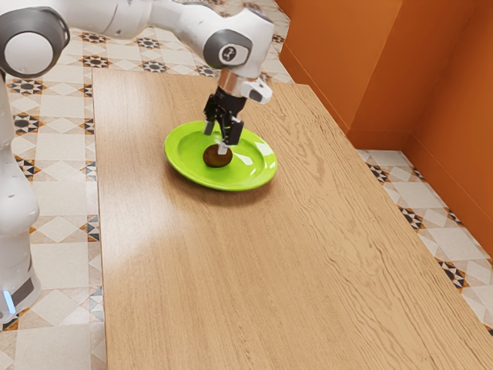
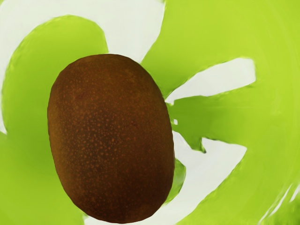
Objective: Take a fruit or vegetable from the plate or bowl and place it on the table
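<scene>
So the black gripper (image 1: 216, 139) is open right over the kiwi (image 1: 216, 157), fingers spread and nothing gripped, and the fuzzy little guy is sitting on the green plate (image 1: 180, 167), which is on the wooden table (image 1: 200, 285).

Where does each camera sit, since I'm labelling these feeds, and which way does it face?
Exterior view: at the arm's side, above the table, looking down across it; the white arm and black gripper show.
Wrist view: on the robot itself, by the gripper, facing down at the dish; no arm link shows.
Shared: the brown oval fruit on the green plate, close up in the wrist view.
</scene>
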{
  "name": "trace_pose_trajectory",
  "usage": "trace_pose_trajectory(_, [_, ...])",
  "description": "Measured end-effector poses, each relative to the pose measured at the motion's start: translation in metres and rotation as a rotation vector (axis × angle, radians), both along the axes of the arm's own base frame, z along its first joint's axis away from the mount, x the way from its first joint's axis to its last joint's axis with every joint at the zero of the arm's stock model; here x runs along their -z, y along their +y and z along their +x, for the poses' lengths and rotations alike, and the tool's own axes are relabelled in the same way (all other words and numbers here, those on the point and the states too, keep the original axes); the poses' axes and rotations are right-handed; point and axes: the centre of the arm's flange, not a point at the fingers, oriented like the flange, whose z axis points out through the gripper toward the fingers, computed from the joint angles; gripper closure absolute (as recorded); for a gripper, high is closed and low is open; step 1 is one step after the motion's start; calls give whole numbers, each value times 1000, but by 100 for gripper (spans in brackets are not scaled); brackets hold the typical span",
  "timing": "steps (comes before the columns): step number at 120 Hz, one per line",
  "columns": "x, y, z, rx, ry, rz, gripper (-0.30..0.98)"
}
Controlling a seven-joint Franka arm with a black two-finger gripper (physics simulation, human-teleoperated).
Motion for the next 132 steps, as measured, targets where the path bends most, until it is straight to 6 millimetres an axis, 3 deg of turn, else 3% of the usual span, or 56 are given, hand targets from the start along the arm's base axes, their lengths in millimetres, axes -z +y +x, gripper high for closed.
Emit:
trace_pose_trajectory(44, [17, -1, -2, -3, 11, -4, 0])
trace_pose_trajectory(132, [16, 12, 0, 25, -39, 17, 0])
